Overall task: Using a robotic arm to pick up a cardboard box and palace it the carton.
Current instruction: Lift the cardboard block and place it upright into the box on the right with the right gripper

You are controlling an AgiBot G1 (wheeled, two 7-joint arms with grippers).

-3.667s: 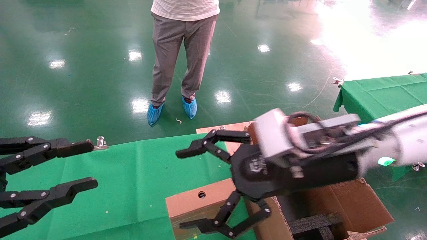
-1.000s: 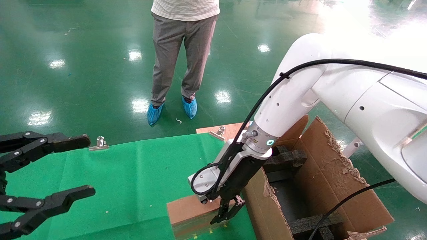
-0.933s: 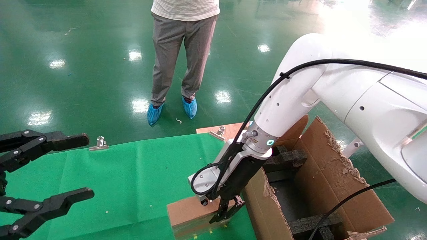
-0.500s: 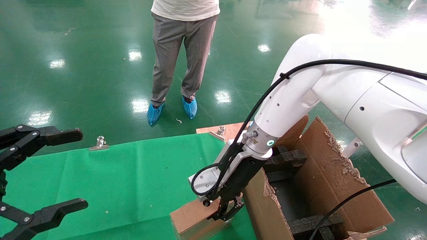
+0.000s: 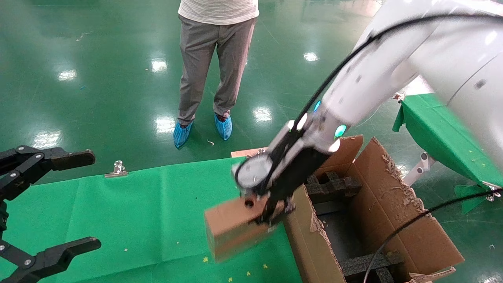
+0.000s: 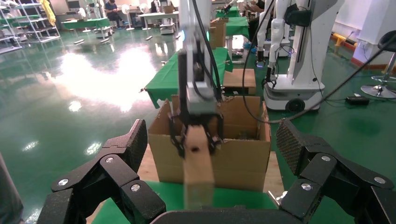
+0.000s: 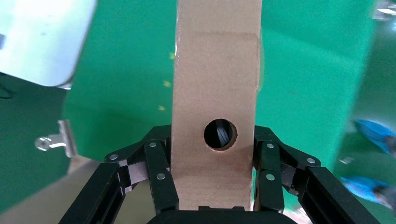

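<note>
- Above the right edge of the green-clothed bench [image 5: 149,204], the right black linkage-finger gripper [image 5: 271,214] is clamped on one end of the slim brown cardboard box [image 5: 235,228].
- The box hangs tilted in the air, just beside the big torn brown carton [image 5: 393,204].
- Best to lift higher than the flap, then lower between the black foam blocks [image 5: 334,184].
- The left black gripper [image 5: 59,204] waits wide open, holding nothing.
- The shiny green floor [image 5: 98,78] has a person in blue shoe covers [image 5: 216,59] standing on it.

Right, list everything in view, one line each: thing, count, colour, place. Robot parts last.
cardboard box: one, brown, held above the table, beside the carton
carton: one, brown, open, right of the table
foam blocks: several, black, inside the carton
table: one, green cloth, in front of the robot
second table: one, green cloth, far right
clips: two, silver, table's far edge
person: one, grey trousers, blue shoe covers, beyond the table
right gripper: black, clamping the box
left gripper: black, open, at left
</note>
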